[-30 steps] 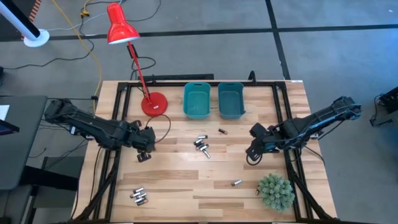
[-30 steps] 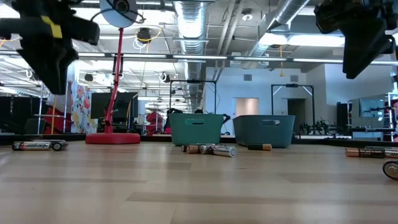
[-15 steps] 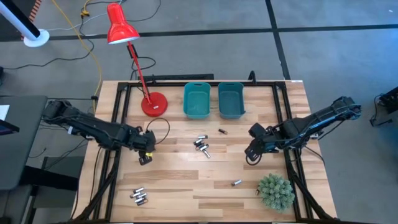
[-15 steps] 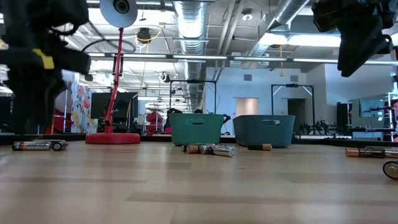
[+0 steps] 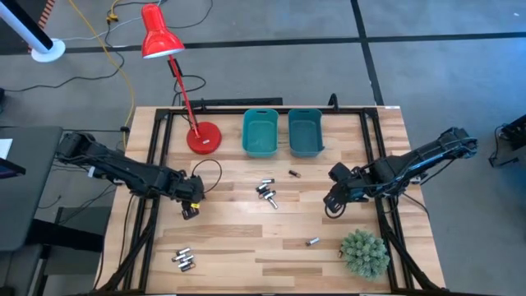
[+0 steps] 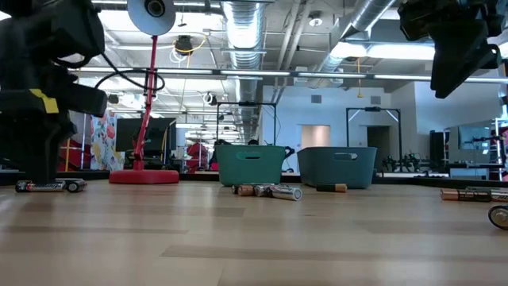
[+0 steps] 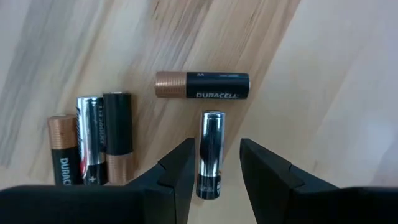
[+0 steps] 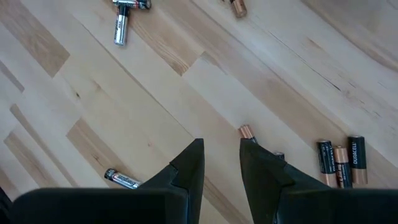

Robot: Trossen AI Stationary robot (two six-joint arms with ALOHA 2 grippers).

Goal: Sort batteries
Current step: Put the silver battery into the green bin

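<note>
Batteries lie scattered on the wooden table (image 5: 246, 238): a cluster near the left front corner (image 5: 182, 260), another at mid-table (image 5: 265, 191), and single ones (image 5: 293, 173) (image 5: 312, 242). My left gripper (image 5: 190, 210) points down, open, low over other batteries, well behind the front-left cluster. In the left wrist view its fingers (image 7: 180, 162) stand either side of a silver battery (image 7: 211, 134) without touching it; a black-and-copper battery (image 7: 202, 84) lies across beyond it, and three more (image 7: 93, 146) lie beside it. My right gripper (image 5: 331, 203) hangs open above the table's right side, holding nothing.
Two teal bins (image 5: 260, 133) (image 5: 305, 131) stand at the far edge, with a red desk lamp (image 5: 203, 136) to their left. A small green plant (image 5: 364, 252) sits at the near right corner. Bare wood lies between the battery clusters.
My left gripper has come down toward the table and a little toward its near edge, closing on the batteries beneath it, with its fingers at the same gap. No battery has moved.
</note>
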